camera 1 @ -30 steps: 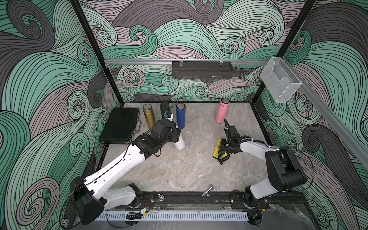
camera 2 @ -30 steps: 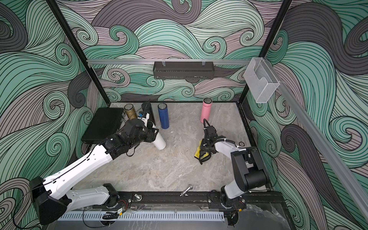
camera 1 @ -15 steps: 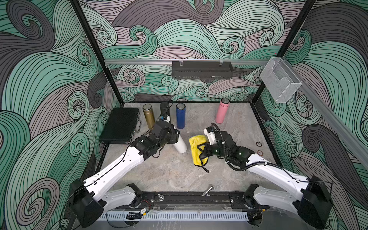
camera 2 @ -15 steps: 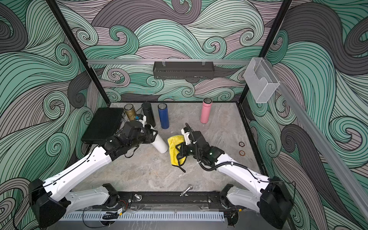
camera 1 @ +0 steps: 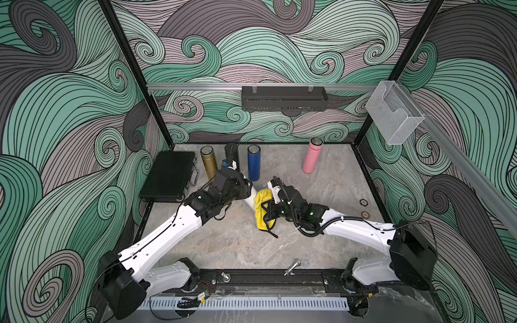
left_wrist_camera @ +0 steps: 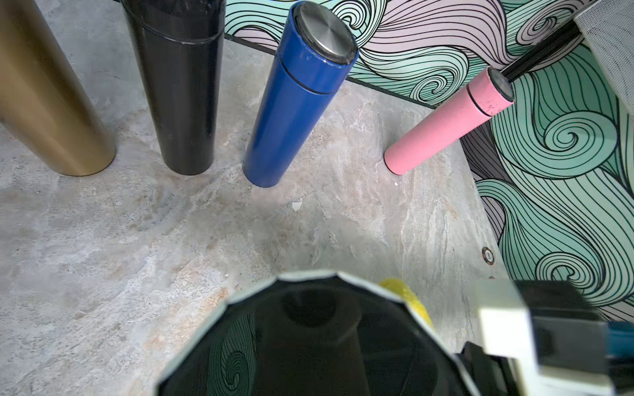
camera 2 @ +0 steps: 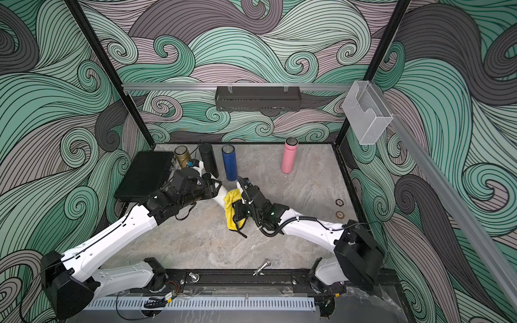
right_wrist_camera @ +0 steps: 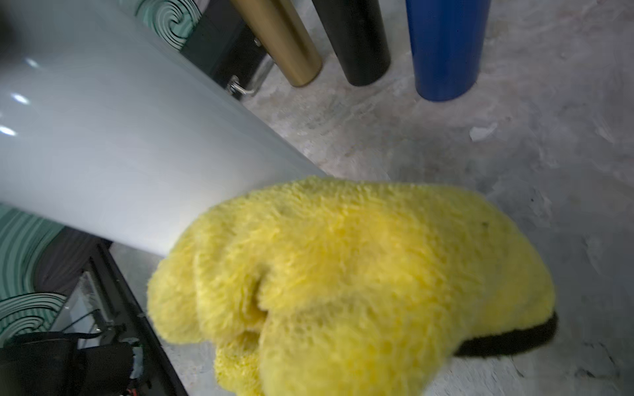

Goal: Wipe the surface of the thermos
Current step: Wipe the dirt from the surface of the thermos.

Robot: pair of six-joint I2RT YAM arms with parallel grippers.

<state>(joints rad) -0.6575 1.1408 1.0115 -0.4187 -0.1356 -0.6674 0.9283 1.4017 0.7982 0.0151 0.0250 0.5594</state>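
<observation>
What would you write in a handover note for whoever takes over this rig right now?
Left gripper: shut on the glossy white cylindrical thermos, held tilted.
Right gripper: shut on the fluffy yellow cloth, which lies against the thermos's lower end.
Done: both grasps made, cloth at the thermos.
Left: wipe along the thermos body; how much is already wiped cannot be told.
Gold thermos, black thermos, blue thermos and pink thermos stand upright at the back.
</observation>
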